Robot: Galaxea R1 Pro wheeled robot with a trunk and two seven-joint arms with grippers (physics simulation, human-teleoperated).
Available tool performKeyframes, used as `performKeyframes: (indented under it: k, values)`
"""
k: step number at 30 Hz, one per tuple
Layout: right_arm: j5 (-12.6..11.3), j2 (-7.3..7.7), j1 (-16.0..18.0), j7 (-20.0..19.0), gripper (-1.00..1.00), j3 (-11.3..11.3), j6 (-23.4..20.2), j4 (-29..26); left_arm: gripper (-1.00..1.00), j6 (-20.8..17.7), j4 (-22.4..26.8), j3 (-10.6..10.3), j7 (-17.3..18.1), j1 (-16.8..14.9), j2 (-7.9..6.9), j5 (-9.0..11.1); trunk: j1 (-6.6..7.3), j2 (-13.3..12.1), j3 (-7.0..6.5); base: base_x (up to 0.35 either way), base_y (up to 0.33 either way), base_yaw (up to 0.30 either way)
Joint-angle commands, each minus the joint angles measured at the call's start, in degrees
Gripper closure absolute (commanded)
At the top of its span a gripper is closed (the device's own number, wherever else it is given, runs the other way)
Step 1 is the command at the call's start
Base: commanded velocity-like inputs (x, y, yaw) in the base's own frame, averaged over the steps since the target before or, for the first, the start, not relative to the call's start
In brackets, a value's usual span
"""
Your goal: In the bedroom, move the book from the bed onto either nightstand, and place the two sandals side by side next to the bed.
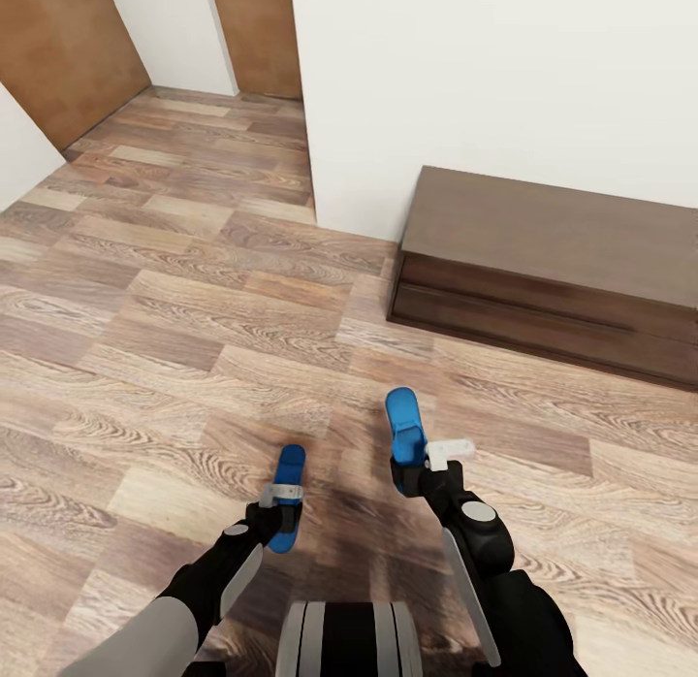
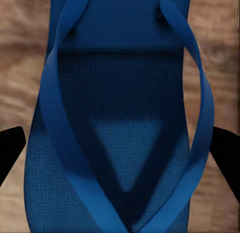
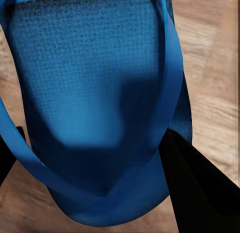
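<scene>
We carry one bright blue flat sandal [image 1: 287,497] pinched in our left gripper [image 1: 282,495] and its twin [image 1: 404,427] clamped in the right gripper [image 1: 427,461], above the wood-plank floor [image 1: 174,299] near the long dark-brown bench [image 1: 543,270]. Both sandals await placing; no lettering reads anywhere.

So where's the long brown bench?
In the head view, the bench sits on the floor against the white wall, on the robot's right, beyond the right sandal.
</scene>
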State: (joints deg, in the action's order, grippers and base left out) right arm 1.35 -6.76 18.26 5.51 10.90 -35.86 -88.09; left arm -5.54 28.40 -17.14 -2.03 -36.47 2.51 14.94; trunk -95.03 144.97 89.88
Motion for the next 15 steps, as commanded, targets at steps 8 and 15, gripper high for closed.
performKeyframes:
  k: [8,15]
  values:
    - [0.1,0.01,0.0,0.4,1.00,0.1,-0.4,-0.1,1.00,-0.3,0.1,-0.3,-0.3,0.0,0.02,0.5,0.21,-0.1,-1.75,0.000,0.000,0.000]
    - [0.0,0.04,0.0,0.3,1.00,0.1,-0.4,0.0,1.00,-0.3,-0.1,-0.3,-0.3,0.0,0.04,0.5,0.39,-0.2,-3.30,0.000,0.000,0.000]
